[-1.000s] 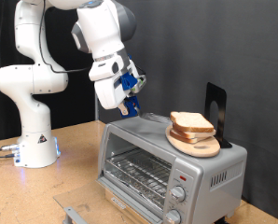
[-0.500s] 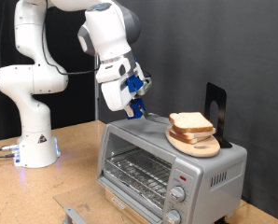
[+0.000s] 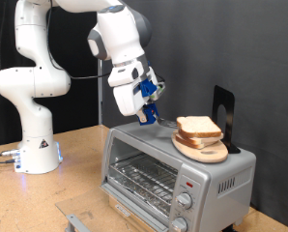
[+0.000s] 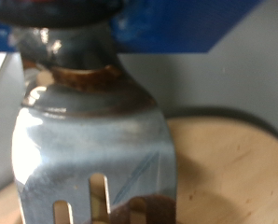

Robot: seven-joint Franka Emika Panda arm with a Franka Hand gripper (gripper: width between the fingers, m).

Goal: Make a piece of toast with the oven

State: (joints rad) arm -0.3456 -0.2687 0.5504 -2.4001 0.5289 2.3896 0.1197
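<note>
Currently, ext. view: the claw hangs just above the oven, over the roof's end toward the view's left, near the piece of toast. Claw state: clenched on a spatula. The toast lies on a round wooden board on the oven roof, toward the view's right. A black upright stand is behind the board. Oven door is open; wire rack shows through the open front; two knobs at the front, view's right. Oven sits on a wooden counter; robot base stands at the view's left.

Wrist view: a metal spatula blade w/ slots fills the frame, close to the lens. Its neck runs up between dark parts at the picture edge; grip not clearly visible. Board surface is beside the blade.
</note>
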